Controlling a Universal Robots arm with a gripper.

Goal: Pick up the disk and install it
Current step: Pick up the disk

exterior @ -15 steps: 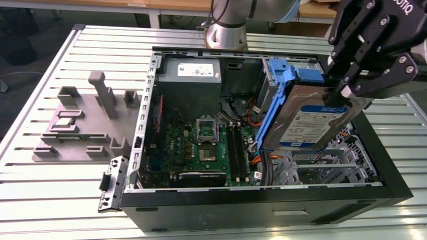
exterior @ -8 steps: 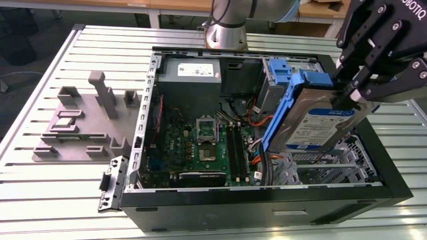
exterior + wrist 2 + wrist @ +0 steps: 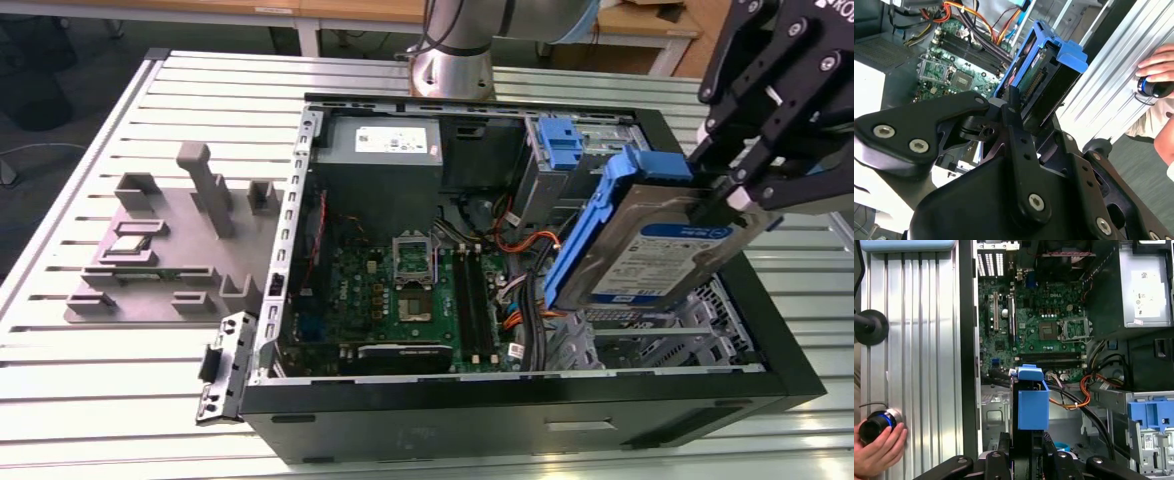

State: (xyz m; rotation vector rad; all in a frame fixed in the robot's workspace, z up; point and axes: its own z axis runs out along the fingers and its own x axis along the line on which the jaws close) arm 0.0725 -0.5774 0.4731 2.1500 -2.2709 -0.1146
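The disk (image 3: pixel 650 252), a silver hard drive with a blue-and-white label and a blue plastic frame, hangs tilted above the open computer case (image 3: pixel 534 385), over its right-hand bay in the exterior view. My gripper (image 3: pixel 730 198) is shut on the drive's upper end. In both wrist views the blue-framed disk (image 3: pixel 1046 75) (image 3: pixel 1032 401) sticks out between the black fingers (image 3: pixel 1013 112), with the motherboard (image 3: pixel 1039 325) beyond it. An empty metal drive cage (image 3: pixel 654 335) lies beneath the disk.
A grey power supply (image 3: pixel 387 145) and a blue bracket (image 3: pixel 558 140) sit at the back of the case; orange cables (image 3: pixel 521 245) run near the bay. A grey fixture block (image 3: pixel 167 250) stands on the exterior view's left. A person's hand (image 3: pixel 879 450) rests on the slatted table.
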